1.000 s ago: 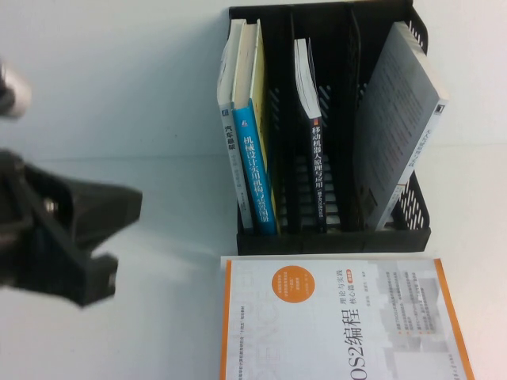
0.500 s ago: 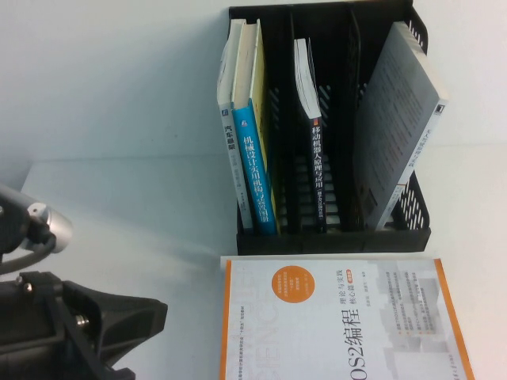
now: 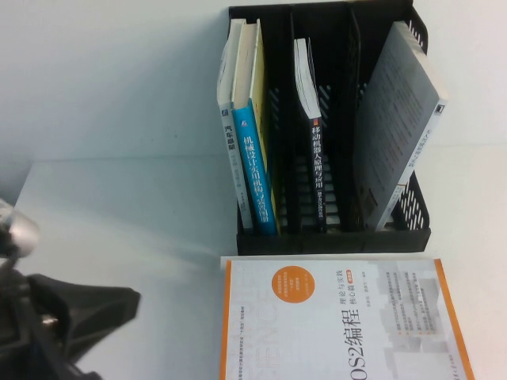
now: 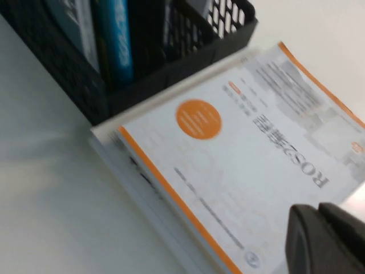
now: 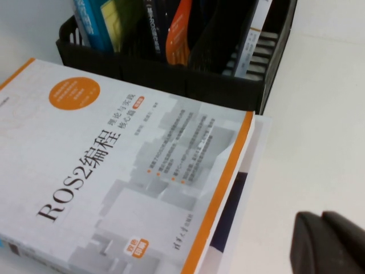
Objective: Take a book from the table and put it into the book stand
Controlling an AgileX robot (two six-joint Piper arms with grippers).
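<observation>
left hand (image 3: 71, 321) dropped lower-left, grip unclear | right hand (image 5: 333, 242) unclear | book (image 3: 257, 134) in book stand (image 3: 333, 237)

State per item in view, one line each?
book stand: upright on table, three compartments, all occupied
book: upright in left compartment
black-spined book: upright, middle compartment
grey book: tilted, right compartment
white and orange book: flat, topping a stack by the stand
left gripper: low left, empty
right gripper: near the stack

Table (image 3: 119, 214): plain white, smooth, matte; evenly lit from above, with soft grey shadows. Beyond its far edge, pale blank backdrop.
</observation>
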